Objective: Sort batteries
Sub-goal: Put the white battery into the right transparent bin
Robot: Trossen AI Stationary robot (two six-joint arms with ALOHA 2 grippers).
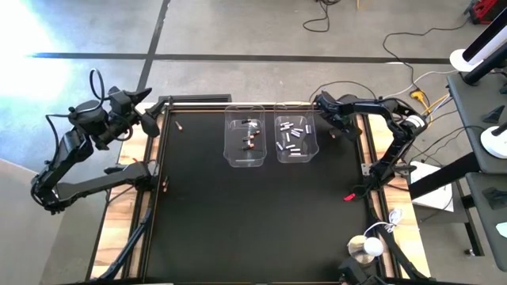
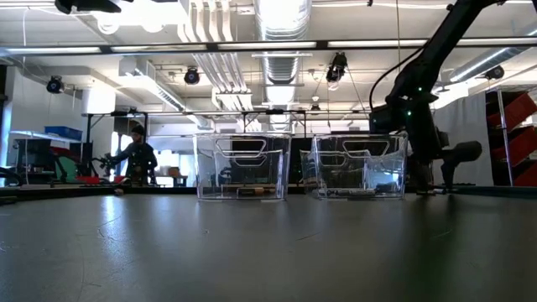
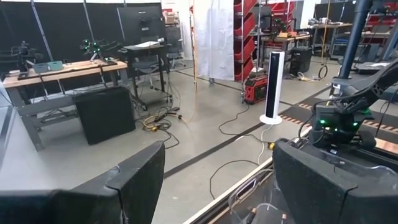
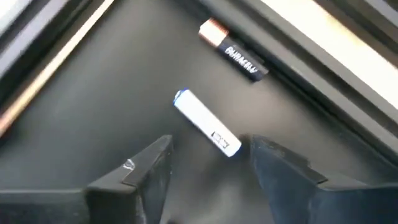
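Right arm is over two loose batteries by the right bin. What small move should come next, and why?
Probably lower the right gripper and close on the white battery: it lies on the mat just ahead of the open fingers, untouched, while the dark copper-tipped battery lies farther off by the mat's edge.

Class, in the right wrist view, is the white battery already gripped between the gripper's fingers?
No. The white battery lies on the mat, clear of both fingers of the right gripper.

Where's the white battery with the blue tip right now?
The small white cylindrical battery with a blue tip lies on the black mat between the right claw's open fingers, beside a black copper-topped battery near the table's edge.
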